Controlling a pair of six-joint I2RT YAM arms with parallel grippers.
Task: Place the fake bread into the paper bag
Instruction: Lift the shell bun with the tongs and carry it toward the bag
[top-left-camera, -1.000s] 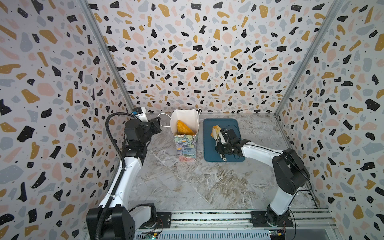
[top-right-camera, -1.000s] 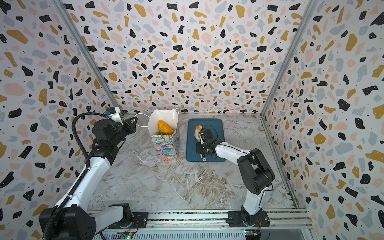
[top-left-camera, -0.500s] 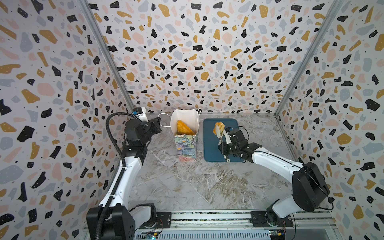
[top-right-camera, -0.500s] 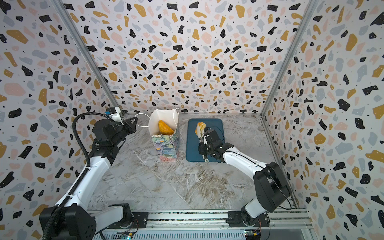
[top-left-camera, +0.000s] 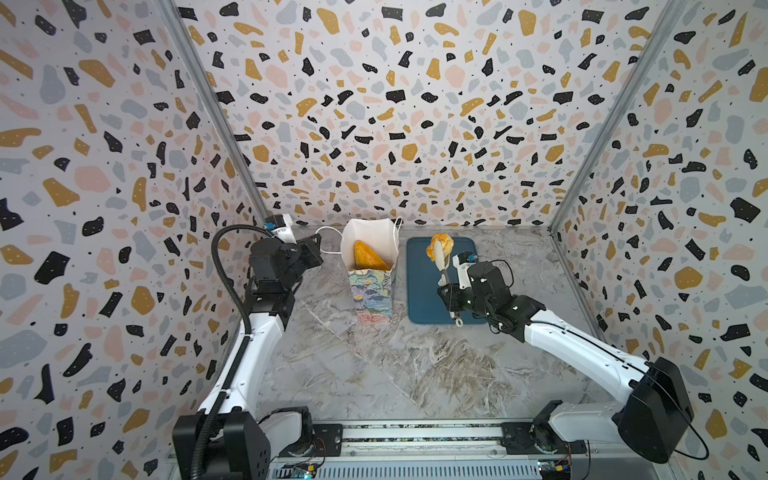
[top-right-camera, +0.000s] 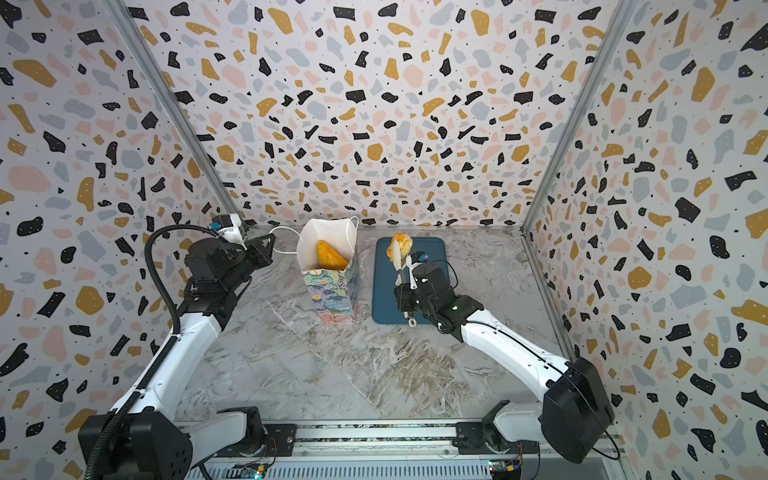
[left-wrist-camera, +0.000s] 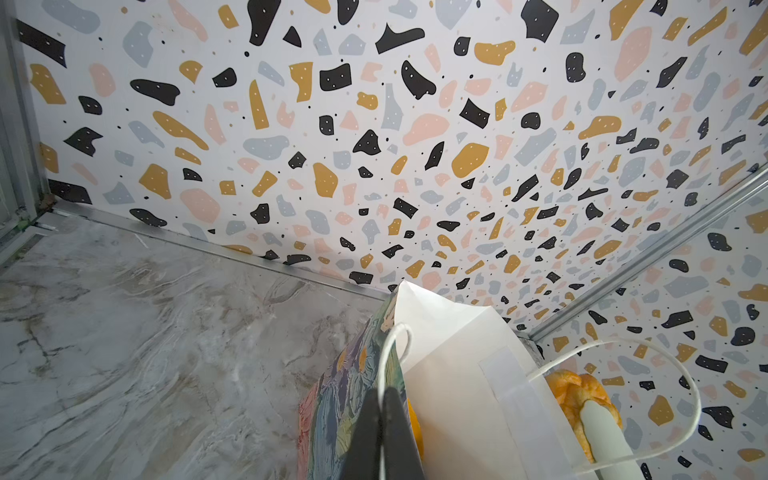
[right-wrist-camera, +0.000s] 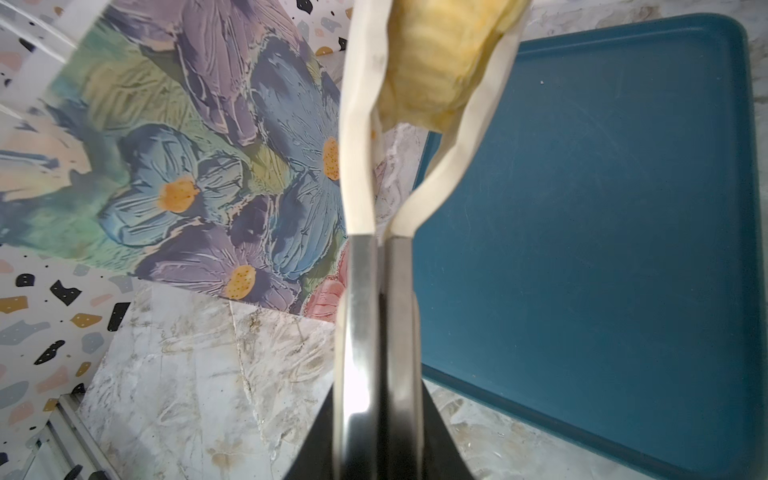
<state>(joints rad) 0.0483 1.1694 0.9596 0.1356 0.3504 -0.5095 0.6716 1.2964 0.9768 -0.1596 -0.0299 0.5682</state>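
Terrazzo-print walls (top-left-camera: 374, 104) enclose a grey marbled tabletop (top-left-camera: 374, 365).

Paper bag (top-left-camera: 372, 291): upright near the middle of the far edge. It is tall and narrow, with pastel painted flowers outside, a white lining and an open mouth. One smooth golden-orange loaf (top-left-camera: 368, 255) leans inside it, visible in both top views.

Left gripper (top-left-camera: 318, 247): jaws closed on a thin white cord handle (left-wrist-camera: 395, 345) at the bag's left side. In the left wrist view the cord runs between the black fingers.

Dark-blue tray (top-left-camera: 424, 299): flat on the tabletop just beside the bag, on its right, also by the far edge.

Right gripper (top-left-camera: 451, 293): clamped on metal tongs (top-left-camera: 442, 266) with cream tips. The tips pinch a plaited bread (top-left-camera: 440, 243), pale yellow to orange and ridged. It is held clear of the tray over its far end, near the bag's mouth but not over it.
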